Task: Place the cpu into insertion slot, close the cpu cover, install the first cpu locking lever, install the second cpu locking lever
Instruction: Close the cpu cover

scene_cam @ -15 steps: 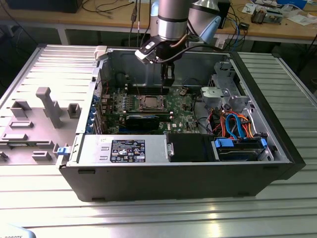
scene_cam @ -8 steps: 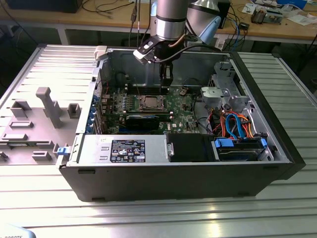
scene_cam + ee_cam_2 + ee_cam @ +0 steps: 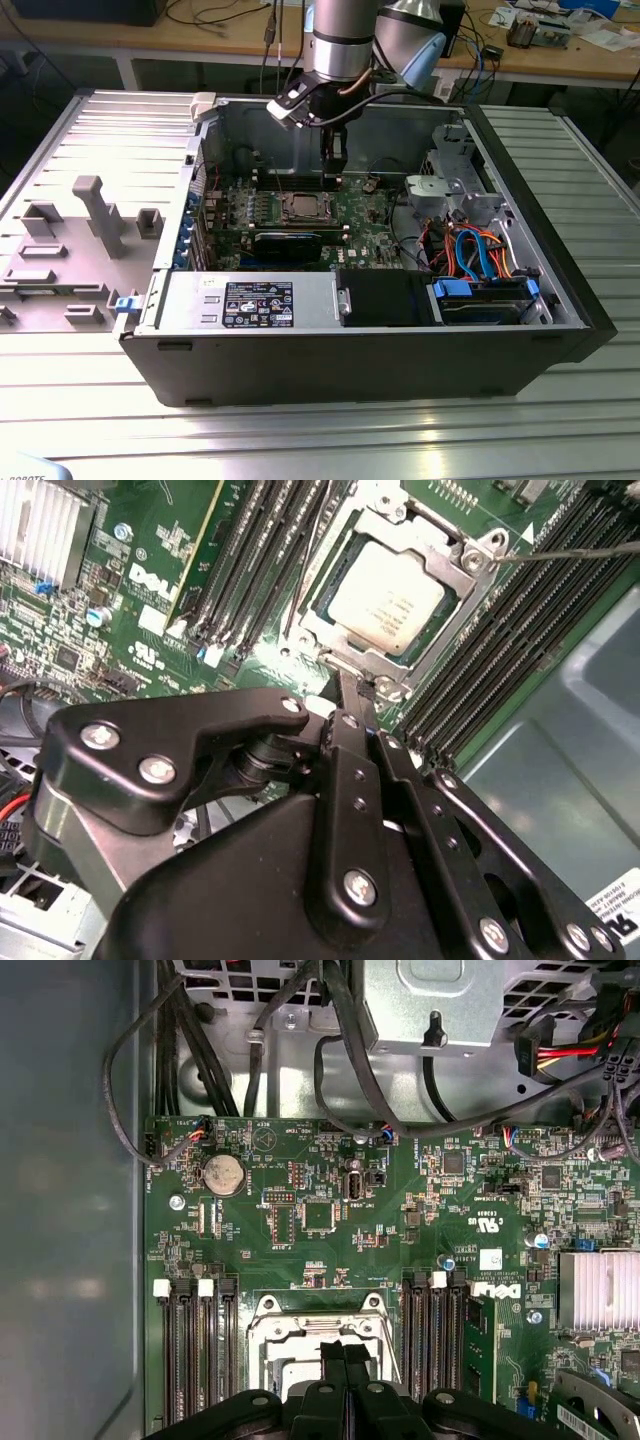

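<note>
claw (image 3: 352, 686) clenched, empty — just beside cpu cover (image 3: 400, 522) rim | cpu (image 3: 392, 598) seated beneath

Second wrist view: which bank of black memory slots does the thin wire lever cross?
The black slot bank beside the grey metal case floor; the thin silvery lever crosses it. The other bank lies toward the silver finned heatsink.

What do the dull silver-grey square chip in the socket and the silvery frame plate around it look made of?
The flat square cpu top looks like matte plated metal: pale grey, evenly dull, no sharp glints. The silvery windowed cpu cover seems stamped sheet steel, shinier, with bent tabs and bright edge highlights. Look alone cannot confirm either.
</note>
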Controlling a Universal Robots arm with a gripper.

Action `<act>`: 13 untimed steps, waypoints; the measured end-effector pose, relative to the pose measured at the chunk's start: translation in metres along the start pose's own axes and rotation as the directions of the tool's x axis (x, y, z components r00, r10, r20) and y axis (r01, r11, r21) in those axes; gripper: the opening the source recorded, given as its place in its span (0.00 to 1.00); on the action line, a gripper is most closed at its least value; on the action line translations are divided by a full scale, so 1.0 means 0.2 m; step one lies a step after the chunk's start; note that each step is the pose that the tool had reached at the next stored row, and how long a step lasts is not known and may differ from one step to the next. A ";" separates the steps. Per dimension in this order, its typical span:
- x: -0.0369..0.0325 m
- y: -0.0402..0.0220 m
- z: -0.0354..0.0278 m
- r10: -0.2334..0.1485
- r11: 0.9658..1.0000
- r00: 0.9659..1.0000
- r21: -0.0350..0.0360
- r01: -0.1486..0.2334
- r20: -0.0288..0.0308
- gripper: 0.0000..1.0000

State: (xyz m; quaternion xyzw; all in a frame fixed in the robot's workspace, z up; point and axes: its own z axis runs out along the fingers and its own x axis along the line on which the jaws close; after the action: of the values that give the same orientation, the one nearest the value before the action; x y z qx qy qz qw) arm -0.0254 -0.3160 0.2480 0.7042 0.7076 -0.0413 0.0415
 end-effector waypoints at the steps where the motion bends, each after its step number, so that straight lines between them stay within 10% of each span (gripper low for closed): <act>1: 0.000 0.000 0.000 0.000 1.000 1.000 0.000 0.000 0.000 0.11; 13: 0.002 -0.046 0.012 -0.002 1.000 1.000 0.008 0.002 0.000 0.11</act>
State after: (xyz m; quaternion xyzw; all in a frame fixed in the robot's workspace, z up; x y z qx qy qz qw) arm -0.0347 -0.3160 0.2456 0.7037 0.7081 -0.0442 0.0386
